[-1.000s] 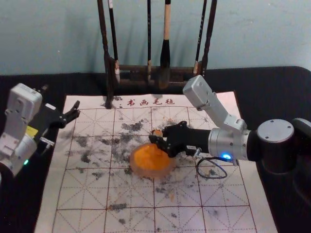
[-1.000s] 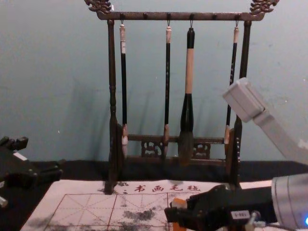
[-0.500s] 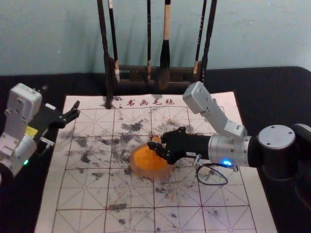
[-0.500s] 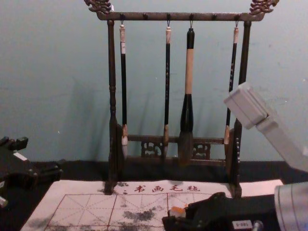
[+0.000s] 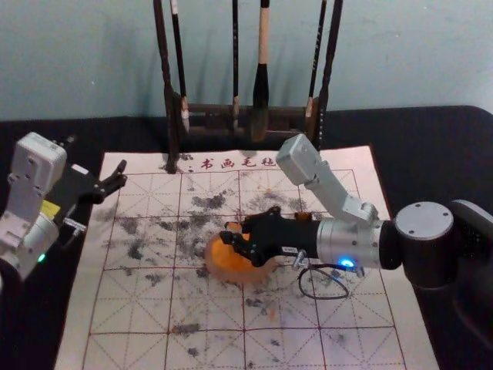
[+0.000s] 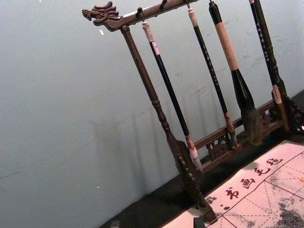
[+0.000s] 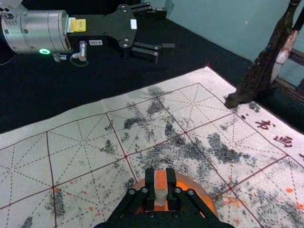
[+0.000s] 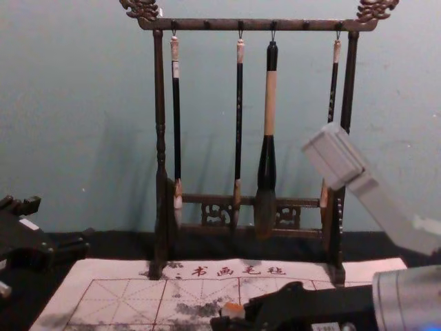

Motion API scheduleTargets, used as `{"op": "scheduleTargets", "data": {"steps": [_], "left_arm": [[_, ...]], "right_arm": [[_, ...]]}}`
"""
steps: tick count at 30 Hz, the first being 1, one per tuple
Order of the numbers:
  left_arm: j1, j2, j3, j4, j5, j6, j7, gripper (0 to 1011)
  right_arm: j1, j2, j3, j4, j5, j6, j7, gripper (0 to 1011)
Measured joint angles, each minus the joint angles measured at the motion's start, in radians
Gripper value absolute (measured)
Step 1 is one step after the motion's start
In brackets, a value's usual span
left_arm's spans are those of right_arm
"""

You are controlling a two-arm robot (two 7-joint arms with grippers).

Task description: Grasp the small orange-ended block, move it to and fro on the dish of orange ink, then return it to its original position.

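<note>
Our right gripper (image 7: 160,176) is farther left now, its fingers pinching the block (image 7: 161,195) right over the dish (image 5: 231,274). Our left gripper (image 5: 122,174) waits off left, open.

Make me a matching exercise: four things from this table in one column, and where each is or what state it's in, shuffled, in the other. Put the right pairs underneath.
Things
1. Small orange-ended block
2. Dish of orange ink
3. Left gripper
4. Thickest brush

Places and states
A. Hanging from the top bar of the wooden rack
B. Resting on the gridded mat
C. Fingers apart, holding nothing
D. Pinched between the fingers of the right gripper

Right pairs
1-D
2-B
3-C
4-A
</note>
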Motion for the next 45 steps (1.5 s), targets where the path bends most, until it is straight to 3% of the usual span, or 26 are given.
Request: {"op": "scheduleTargets", "data": {"steps": [14,24,45], "left_arm": [[0.000,0.000,0.000,0.000,0.000,0.000,0.000,1001],[0.000,0.000,0.000,0.000,0.000,0.000,0.000,1001],[0.000,0.000,0.000,0.000,0.000,0.000,0.000,1002]], "right_arm": [[0.037,-0.044,-0.012,0.059,-0.012,-0.012,-0.005,105],[0.054,-0.061,-0.002,0.093,-0.024,-0.016,-0.023,105],[0.036,-0.031,0.032,0.068,-0.039,-0.010,-0.039,105]]}}
